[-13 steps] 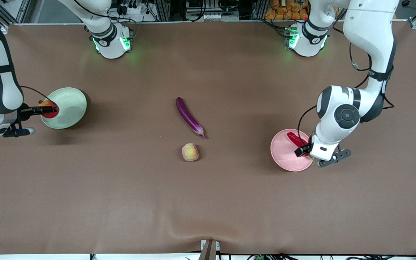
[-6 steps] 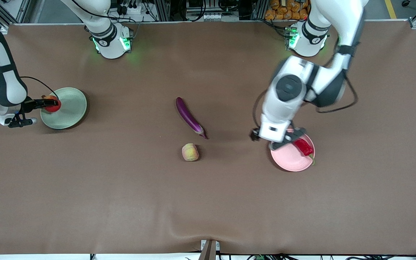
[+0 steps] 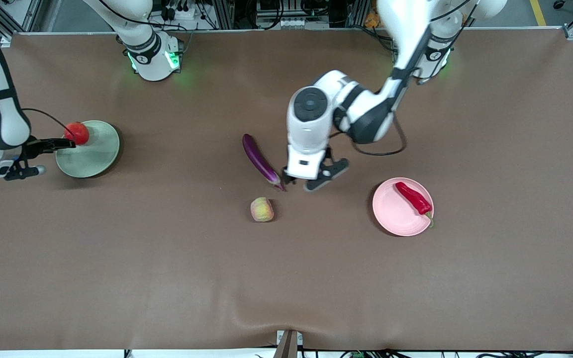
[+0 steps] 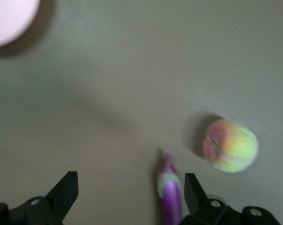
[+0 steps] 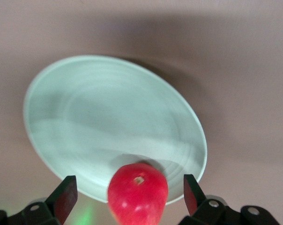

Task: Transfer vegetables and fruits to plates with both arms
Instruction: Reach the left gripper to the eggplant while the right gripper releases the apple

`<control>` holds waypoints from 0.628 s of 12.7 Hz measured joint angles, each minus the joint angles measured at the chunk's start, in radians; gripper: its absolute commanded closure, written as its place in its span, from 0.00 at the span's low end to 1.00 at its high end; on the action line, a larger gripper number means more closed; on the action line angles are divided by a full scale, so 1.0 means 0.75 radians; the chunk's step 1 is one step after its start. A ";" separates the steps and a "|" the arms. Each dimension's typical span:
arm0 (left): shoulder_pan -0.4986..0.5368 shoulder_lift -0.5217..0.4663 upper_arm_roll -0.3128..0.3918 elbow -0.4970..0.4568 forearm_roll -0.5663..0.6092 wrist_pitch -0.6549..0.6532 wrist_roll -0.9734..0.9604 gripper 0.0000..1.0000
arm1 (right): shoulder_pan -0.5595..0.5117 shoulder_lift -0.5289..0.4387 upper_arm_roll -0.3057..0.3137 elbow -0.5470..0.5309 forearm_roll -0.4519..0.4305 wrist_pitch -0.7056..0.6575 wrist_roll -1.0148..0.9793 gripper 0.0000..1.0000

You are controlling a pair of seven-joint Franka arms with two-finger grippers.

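Front view: the left gripper [image 3: 294, 182], jaws wide, hovers over the eggplant's [image 3: 261, 161] stem end, the peach [image 3: 262, 209] just nearer. It should centre across the slim body before closing. The chili [image 3: 414, 197] lies on the pink plate [image 3: 391, 214]. The right gripper [image 3: 62, 144], open, sits at the green plate [image 3: 95, 154]; its wrist view shows the red fruit [image 5: 137, 193] resting on the plate's edge between the fingers.

Counted on the counter [image 3: 286, 278]

Two plates [image 3: 98, 149] [image 3: 392, 213], two fruits [image 3: 76, 133] [image 3: 262, 209], one eggplant [image 3: 260, 160], one chili pepper [image 3: 414, 197], two claws [image 3: 294, 183] [image 3: 70, 144].
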 measured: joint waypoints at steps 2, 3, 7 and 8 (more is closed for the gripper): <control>-0.061 0.085 -0.001 0.074 0.000 0.023 -0.088 0.00 | 0.069 -0.004 0.003 0.115 0.004 -0.112 0.047 0.00; -0.096 0.118 0.001 0.084 0.000 0.054 -0.135 0.00 | 0.104 -0.004 0.005 0.163 0.005 -0.171 0.102 0.00; -0.207 0.251 0.016 0.093 0.000 0.294 -0.265 0.00 | 0.239 -0.005 0.012 0.328 0.053 -0.411 0.342 0.00; -0.221 0.280 0.021 0.096 0.000 0.342 -0.273 0.00 | 0.270 -0.005 0.013 0.358 0.086 -0.455 0.403 0.00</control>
